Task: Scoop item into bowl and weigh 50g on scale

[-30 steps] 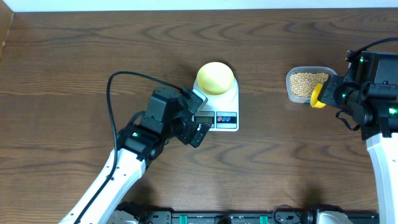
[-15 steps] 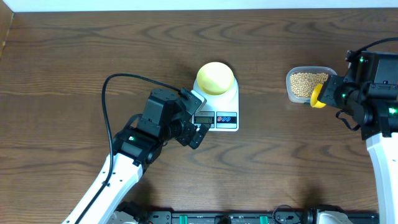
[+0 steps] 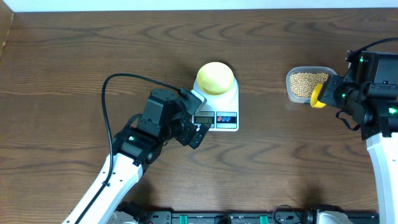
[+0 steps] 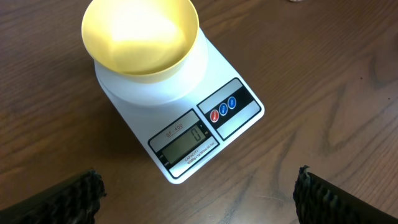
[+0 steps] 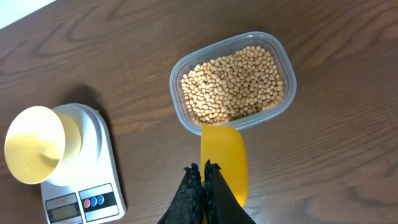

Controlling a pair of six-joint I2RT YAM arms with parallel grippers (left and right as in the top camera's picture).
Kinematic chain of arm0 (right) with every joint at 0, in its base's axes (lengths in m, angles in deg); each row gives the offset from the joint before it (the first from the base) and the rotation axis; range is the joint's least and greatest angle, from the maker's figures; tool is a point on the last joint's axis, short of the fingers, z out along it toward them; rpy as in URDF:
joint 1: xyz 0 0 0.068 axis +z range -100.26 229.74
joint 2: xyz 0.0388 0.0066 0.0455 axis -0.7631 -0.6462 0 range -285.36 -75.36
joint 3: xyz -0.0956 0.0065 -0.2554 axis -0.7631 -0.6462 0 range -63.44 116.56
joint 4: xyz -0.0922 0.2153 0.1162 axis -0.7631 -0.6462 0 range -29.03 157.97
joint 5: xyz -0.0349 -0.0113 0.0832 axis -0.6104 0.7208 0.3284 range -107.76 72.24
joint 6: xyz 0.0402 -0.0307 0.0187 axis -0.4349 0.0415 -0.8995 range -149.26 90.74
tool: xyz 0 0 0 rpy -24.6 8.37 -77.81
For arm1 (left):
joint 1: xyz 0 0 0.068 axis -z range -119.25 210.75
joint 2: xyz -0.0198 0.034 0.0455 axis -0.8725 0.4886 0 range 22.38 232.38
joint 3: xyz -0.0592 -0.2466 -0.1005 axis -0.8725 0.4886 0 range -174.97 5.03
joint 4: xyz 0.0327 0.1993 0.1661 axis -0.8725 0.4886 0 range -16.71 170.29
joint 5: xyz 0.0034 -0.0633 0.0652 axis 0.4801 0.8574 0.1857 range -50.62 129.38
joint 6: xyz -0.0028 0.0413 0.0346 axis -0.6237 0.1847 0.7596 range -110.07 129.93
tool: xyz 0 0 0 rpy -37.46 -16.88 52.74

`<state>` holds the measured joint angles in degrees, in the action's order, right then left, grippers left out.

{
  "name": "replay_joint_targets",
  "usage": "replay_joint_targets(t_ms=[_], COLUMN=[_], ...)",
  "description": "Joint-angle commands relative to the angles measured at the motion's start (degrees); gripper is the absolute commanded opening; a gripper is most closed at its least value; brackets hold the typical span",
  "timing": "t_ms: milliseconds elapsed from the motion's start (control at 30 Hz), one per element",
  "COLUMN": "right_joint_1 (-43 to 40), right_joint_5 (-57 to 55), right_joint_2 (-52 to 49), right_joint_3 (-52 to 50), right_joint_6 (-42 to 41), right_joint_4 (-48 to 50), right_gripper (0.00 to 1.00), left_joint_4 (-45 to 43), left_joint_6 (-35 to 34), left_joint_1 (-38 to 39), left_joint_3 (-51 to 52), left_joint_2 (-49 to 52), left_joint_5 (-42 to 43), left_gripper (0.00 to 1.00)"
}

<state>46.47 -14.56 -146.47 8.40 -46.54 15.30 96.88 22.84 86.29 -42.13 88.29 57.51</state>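
The pale-yellow bowl (image 3: 216,78) stands empty on the white scale (image 3: 224,106), whose display and red and blue buttons face the front; both also show in the left wrist view, bowl (image 4: 140,34) and scale (image 4: 180,118). My left gripper (image 3: 198,127) is open and empty just in front-left of the scale, its fingers wide apart (image 4: 196,199). The tan beans (image 3: 305,83) fill a clear tub (image 5: 233,81). My right gripper (image 5: 204,180) is shut on a yellow scoop (image 5: 224,163) held beside the tub's near edge; the scoop also shows in the overhead view (image 3: 318,96).
The dark wooden table (image 3: 93,56) carries only the scale in the middle and the clear tub (image 3: 290,90) at the right. A black cable loops over the left arm. The table's front edge holds a black rail.
The left arm shifted slightly between the earliest frame and half a second ago; since then nothing has moved. The right arm and scoop have stayed still.
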Motion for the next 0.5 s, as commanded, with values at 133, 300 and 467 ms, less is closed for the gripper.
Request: replay_joint_targets(t_ms=[133,300,467], right_joint_1=[-0.3,-0.3,-0.3], right_joint_5=[0.0,0.0,-0.1], right_joint_2=[-0.2,-0.4,-0.5], right_joint_3=[1.2,1.2,1.2], right_joint_6=[1.7,2.0,2.1], right_joint_4=[-0.1,-0.2,0.1], right_gripper=[0.01,0.01,0.01], left_joint_4=[-0.1,-0.1,-0.1], left_joint_6=[0.1,0.1,0.1], left_joint_1=[-0.2,-0.2,-0.2], left_joint_3=[0.8,0.8,0.8], left_joint_2=[0.3,0.3,0.3], left_joint_5=[0.7,0.7,-0.6], left_gripper=[1.0,1.0,1.0])
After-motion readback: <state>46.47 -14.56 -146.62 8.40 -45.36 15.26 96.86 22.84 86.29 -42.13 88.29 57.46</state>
